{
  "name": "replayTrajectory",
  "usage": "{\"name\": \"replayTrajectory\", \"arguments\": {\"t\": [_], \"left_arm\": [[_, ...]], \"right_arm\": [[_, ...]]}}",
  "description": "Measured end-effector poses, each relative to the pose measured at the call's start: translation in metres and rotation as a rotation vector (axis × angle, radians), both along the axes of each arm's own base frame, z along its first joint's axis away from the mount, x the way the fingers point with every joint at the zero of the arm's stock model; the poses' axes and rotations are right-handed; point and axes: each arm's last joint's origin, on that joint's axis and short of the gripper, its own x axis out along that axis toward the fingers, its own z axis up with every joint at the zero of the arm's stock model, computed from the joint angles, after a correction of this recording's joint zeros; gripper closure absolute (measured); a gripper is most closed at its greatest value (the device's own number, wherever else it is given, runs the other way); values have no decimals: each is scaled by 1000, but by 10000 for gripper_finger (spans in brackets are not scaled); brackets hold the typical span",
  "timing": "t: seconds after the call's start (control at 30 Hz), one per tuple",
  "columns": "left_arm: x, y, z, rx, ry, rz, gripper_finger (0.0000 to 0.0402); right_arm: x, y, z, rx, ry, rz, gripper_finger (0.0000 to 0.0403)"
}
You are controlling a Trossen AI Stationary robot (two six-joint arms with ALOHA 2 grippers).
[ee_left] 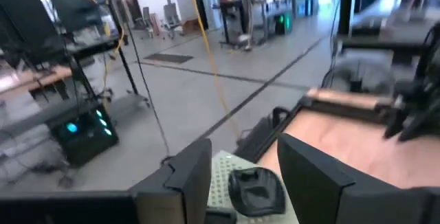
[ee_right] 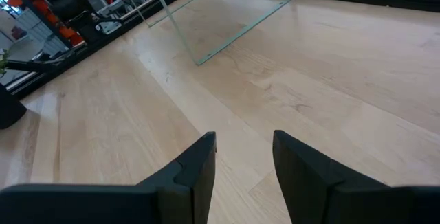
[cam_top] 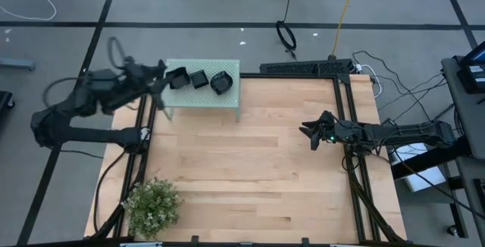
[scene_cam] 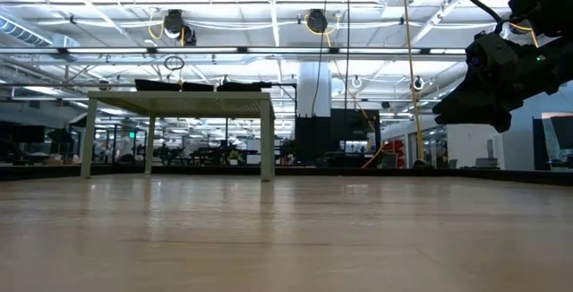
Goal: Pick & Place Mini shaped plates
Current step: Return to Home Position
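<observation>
The black plates [cam_top: 198,78] sit in three stacks on the green stand [cam_top: 198,98] at the counter's [cam_top: 250,179] left end. They look glossy, stiff and light, probably slippery and easy to chip, so pinch across a rim. The left tool [ee_left: 244,147] hovers beside the stand, open and empty. The right tool [ee_right: 244,137] waits over the counter's right side, also open

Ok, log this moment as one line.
black mini plates: three stacks on perforated green stand | left gripper: open, empty, at stand's edge | right gripper: open, empty, above wooden table
</observation>
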Motion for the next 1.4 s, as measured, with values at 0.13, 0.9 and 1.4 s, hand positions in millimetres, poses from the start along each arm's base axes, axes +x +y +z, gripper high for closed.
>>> {"name": "replayTrajectory", "arguments": {"t": [0.13, 0.9, 1.4], "left_arm": [[-33, -8, -1, -155, -128, -13, 228], [6, -10, -91, -216, -333, -356, 226], [21, -15, -163, -265, -454, -431, 227]], "right_arm": [[0, 0, 0, 0, 0, 0, 271], [-3, 0, 11, -4, -301, -1, 271], [-10, 0, 24, -5, -440, -1, 271]]}}
